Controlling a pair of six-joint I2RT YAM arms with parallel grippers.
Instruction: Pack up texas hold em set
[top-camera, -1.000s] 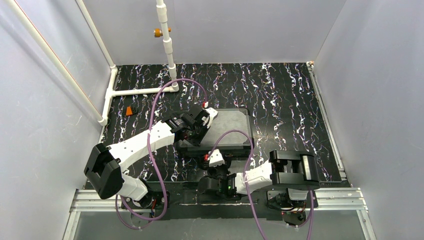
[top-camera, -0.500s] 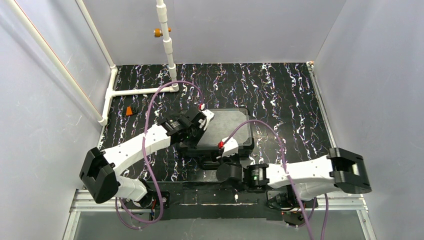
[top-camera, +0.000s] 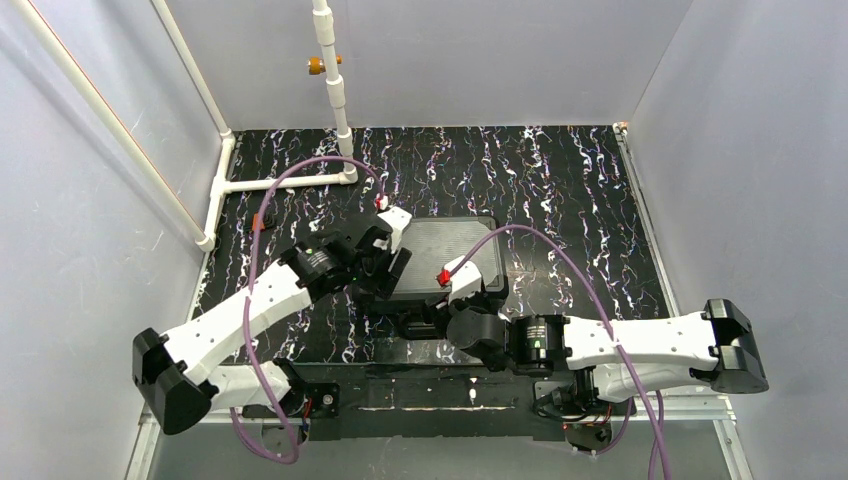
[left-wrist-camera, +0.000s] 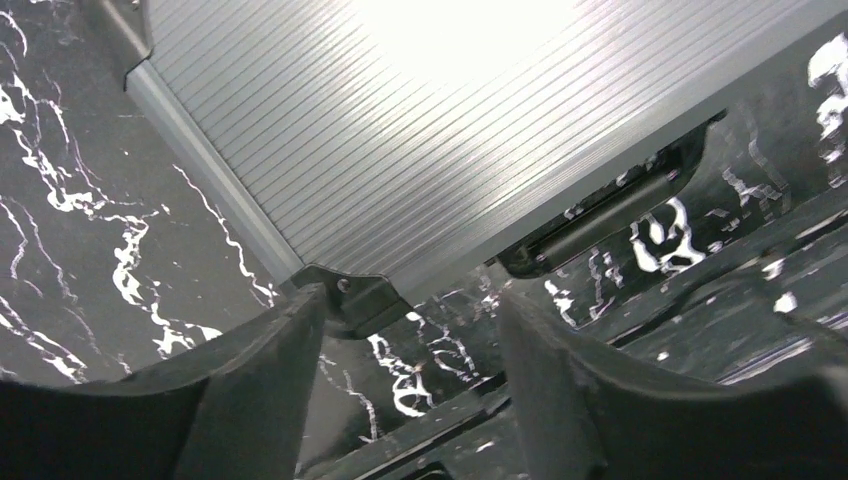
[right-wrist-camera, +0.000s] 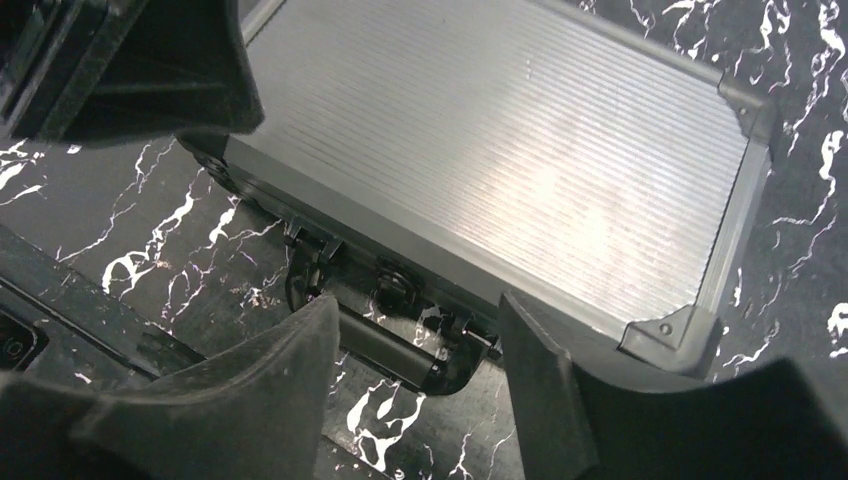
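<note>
The texas hold em set shows only as its case (top-camera: 455, 250), lying closed on the black marbled table with its ribbed lid (left-wrist-camera: 400, 130) up. My left gripper (left-wrist-camera: 412, 300) is open beside the case's front-left corner (left-wrist-camera: 350, 297), with bare table between its fingers. In the top view the left gripper (top-camera: 385, 272) overlaps that corner. The right gripper (right-wrist-camera: 415, 312) stands open just in front of the case (right-wrist-camera: 500, 130), with the black carrying handle (right-wrist-camera: 400, 352) between and beyond its fingers. From above, the right gripper (top-camera: 428, 318) is at the case's near edge. Chips, decks and discs are out of view.
A white pipe frame (top-camera: 280, 183) lies at the back left, and an upright pipe with an orange fitting (top-camera: 316, 66) rises at the back. Grey walls close in the table on three sides. Purple cables (top-camera: 530, 240) arch over both arms.
Both grippers have gone from shut to open. The right arm has lifted at the case's front edge. The left arm has risen a little by the front-left corner.
</note>
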